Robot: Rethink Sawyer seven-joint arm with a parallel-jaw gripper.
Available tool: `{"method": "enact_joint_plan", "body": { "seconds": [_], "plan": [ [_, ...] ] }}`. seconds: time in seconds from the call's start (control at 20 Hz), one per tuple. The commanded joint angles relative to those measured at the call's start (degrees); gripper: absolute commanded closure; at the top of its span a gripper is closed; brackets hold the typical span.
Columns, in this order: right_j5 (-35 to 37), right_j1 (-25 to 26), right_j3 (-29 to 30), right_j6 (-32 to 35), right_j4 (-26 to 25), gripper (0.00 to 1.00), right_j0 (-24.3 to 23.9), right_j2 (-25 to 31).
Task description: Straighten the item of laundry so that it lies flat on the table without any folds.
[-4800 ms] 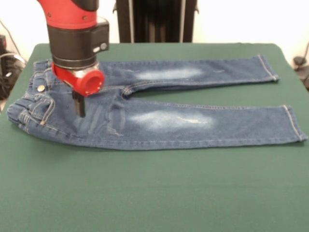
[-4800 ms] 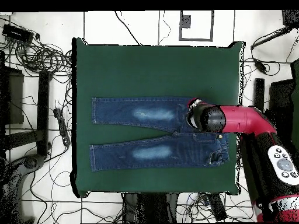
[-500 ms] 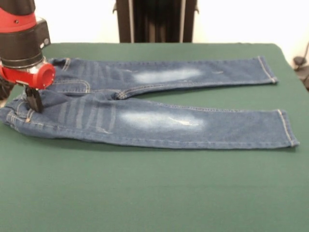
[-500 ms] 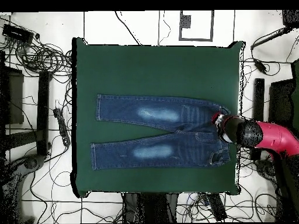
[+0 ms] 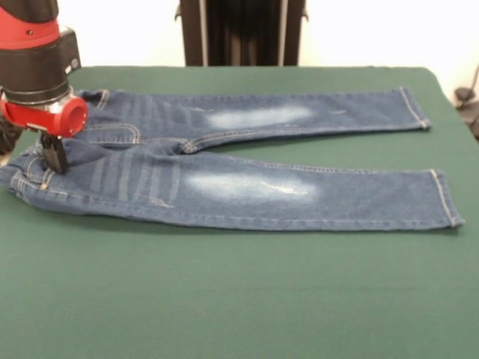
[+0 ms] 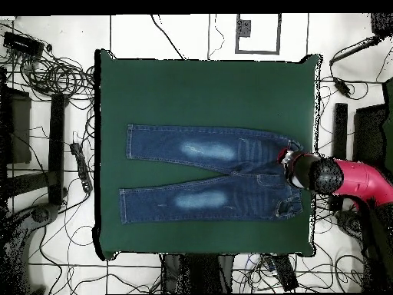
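Note:
The blue denim jeans (image 5: 247,187) lie spread on the dark green table (image 5: 239,299), waist at the left and both legs stretched to the right. Creases ripple across the hip area near the waist. My gripper (image 5: 54,166) comes down at the far left onto the waistband, its dark fingers close together and pressing on the denim. In the overhead view the jeans (image 6: 207,177) lie across the table's (image 6: 207,92) middle, waist at the right edge, and the gripper (image 6: 285,160) sits on the waistband.
The waistband lies close to the table's left edge in the front view. A dark stand rises behind the table's far edge (image 5: 239,34). Cables and equipment (image 6: 46,69) lie on the floor around the table.
Since 4.8 s ago the gripper has moved from the hip to the waistband, and the waist has shifted towards the table's edge. In the last half second it barely moved.

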Motion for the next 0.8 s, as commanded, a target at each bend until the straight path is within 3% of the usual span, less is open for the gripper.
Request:
{"method": "enact_joint_plan", "body": {
  "seconds": [0.05, 0.4, 0.8],
  "plan": [
    [-4.43, -0.44, 5.75, -2.79, -4.06, 1.00, 4.50, -3.78],
    [-4.64, -4.94, 9.46, -1.02, -2.04, 1.00, 6.03, -5.65],
    [-3.88, -12.28, 17.25, -2.89, 1.51, 1.00, 2.50, -4.75]
  ]
}}
